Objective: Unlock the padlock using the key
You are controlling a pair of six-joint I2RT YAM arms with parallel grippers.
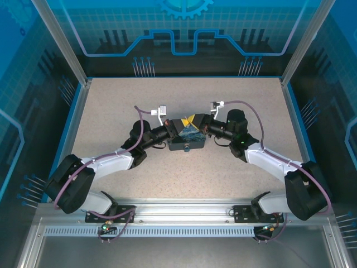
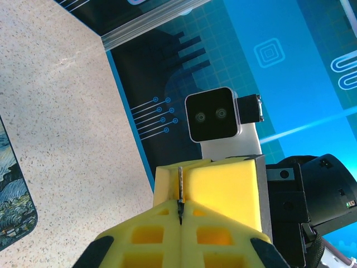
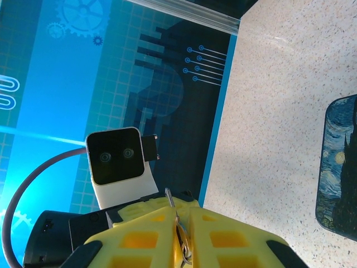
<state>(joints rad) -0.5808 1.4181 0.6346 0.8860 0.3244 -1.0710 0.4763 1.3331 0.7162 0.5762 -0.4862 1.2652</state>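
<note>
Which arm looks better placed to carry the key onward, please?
Probably the left: the left gripper is shut on the key, its thin end sticking out; the right gripper seems to pinch it too, less plainly.

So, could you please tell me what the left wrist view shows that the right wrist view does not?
The left wrist view has the right arm's camera facing it. The right wrist view has the left arm's camera and a wire ring in the right end effector. Both share the thin key pinched between yellow fingers, the printed box and the speckled table.
</note>
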